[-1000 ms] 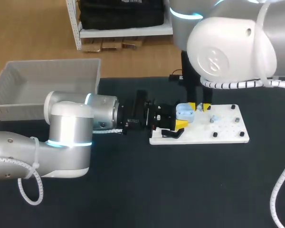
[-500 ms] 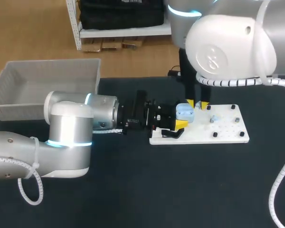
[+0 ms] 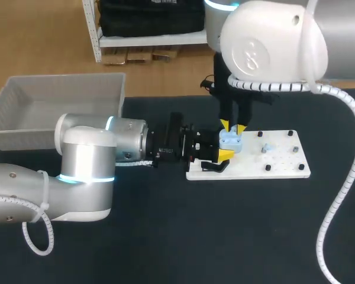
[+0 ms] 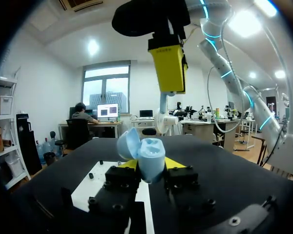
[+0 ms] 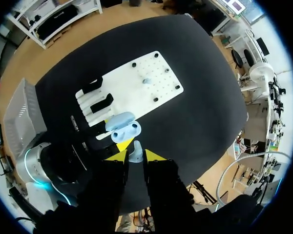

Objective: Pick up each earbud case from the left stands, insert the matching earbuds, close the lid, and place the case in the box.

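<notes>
Left gripper [image 4: 151, 169] clamps open case [image 4: 150, 155], right gripper [image 5: 135, 156] pinches earbud [image 5: 135, 152] just above it; other earbud [image 3: 267, 146], lid [image 4: 126, 144], box [image 3: 23, 135] pending.

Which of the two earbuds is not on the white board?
The held earbud, gripped by the right pincer just above the open case. The other earbud lies on the white board.

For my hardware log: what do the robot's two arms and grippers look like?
The left arm and right arm are rounded silver-white links with glowing cyan joint rings and white ribbed cable hoses. The left gripper and right gripper are black with bright yellow tips.
</notes>
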You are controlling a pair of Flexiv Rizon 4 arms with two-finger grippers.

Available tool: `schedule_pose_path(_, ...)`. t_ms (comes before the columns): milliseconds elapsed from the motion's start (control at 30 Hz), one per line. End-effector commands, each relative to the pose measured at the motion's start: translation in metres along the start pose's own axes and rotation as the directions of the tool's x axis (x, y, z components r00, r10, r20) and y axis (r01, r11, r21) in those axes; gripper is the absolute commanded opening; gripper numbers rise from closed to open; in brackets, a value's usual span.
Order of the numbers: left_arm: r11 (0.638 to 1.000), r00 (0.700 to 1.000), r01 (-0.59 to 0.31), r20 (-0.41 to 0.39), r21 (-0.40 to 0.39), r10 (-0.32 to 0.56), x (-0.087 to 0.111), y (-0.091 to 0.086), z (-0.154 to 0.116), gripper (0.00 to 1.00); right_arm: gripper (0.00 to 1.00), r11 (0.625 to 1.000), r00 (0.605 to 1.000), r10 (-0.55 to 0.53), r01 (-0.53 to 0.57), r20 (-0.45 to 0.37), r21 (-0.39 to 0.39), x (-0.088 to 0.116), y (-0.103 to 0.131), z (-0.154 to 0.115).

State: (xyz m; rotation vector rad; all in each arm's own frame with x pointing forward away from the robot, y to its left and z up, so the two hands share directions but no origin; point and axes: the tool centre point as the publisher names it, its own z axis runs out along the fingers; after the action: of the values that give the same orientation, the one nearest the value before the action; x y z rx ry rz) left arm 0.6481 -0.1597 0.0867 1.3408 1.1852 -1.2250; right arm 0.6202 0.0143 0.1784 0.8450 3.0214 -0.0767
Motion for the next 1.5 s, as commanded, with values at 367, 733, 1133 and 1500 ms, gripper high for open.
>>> schedule_pose_path(367, 1.0, 1.0, -0.003, 0.001, -0.008, 0.003, 0.0, -0.002, 0.001, 0.0, 0.0, 0.999, 0.997, 0.035, -0.034, -0.072, 0.014, -0.004, 0.008, 0.007)
schedule_pose_path(733, 1.0, 1.0, -0.003, 0.001, -0.008, 0.003, 0.0, -0.002, 0.001, 0.0, 0.0, 1.0, 0.996, 0.028, -0.026, -0.085, 0.015, -0.007, 0.006, 0.012)
schedule_pose_path(1133, 1.0, 1.0, -0.003, 0.001, -0.008, 0.003, 0.0, -0.002, 0.001, 0.0, 0.0, 0.999, 0.995, 0.028, -0.026, -0.097, 0.022, -0.01, 0.006, 0.017)
schedule_pose_path(1500, 1.0, 1.0, -0.003, 0.001, -0.008, 0.003, 0.0, -0.002, 0.001, 0.0, 0.0, 0.999, 0.994, 0.029, -0.027, -0.105, 0.023, -0.014, 0.007, 0.02)
